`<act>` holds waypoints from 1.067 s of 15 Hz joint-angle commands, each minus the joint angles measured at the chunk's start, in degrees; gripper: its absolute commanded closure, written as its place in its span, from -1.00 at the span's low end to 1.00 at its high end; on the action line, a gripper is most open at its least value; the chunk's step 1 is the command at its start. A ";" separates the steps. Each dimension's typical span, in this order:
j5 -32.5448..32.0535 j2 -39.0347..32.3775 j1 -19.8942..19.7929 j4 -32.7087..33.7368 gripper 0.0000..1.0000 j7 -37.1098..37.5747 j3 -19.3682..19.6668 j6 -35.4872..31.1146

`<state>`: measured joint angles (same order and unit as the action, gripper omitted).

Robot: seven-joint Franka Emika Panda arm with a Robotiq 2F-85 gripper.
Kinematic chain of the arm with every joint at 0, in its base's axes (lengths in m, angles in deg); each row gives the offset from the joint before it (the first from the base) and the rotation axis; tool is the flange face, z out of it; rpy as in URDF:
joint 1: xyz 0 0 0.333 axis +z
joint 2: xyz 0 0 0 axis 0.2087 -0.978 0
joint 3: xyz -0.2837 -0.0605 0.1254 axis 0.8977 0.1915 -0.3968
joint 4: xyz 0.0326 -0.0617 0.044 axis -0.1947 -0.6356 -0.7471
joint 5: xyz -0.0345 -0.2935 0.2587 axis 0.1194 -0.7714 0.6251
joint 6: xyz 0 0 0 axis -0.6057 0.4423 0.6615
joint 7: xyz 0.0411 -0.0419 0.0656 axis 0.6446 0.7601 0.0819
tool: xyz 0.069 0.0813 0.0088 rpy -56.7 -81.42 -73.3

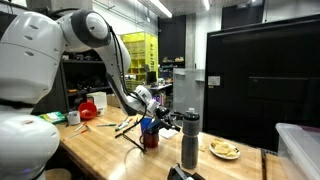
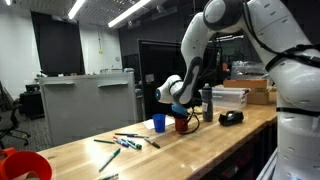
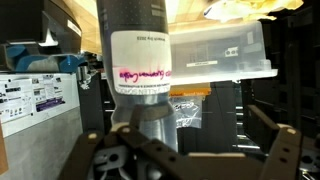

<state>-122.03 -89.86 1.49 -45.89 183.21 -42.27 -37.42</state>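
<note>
While the arm reaches low over the worktop [image 1: 100, 150], its fingers [image 3: 283, 150] stand wide apart and hold nothing. One tall dark bottle [image 3: 138, 60] stands upright on the worktop straight ahead of them, its long axis vertical. It is very near; I cannot tell whether they touch. Counted: one bottle, one blue cup [image 2: 158, 123], one red mug [image 2: 183, 125], one plate [image 1: 215, 154], several loose markers [image 2: 125, 142].

Your arm [image 2: 225, 30] wears smooth white rounded shells, with dark grey rings where the joints meet, and a dark cable [image 1: 125, 70] follows the forearm. At its end the Robotiq gripper [image 3: 190, 150] is black, with matt angular fingers [image 3: 285, 150].
</note>
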 commanded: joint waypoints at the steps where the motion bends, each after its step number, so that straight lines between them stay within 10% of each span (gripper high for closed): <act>1: 0.03 1.81 5.15 -0.80 -1.00 0.00 5.27 -0.12; 16: -0.30 12.78 26.52 -6.18 -1.00 0.01 25.76 0.08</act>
<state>-122.02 -78.89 24.15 -49.89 183.22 -19.47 -37.44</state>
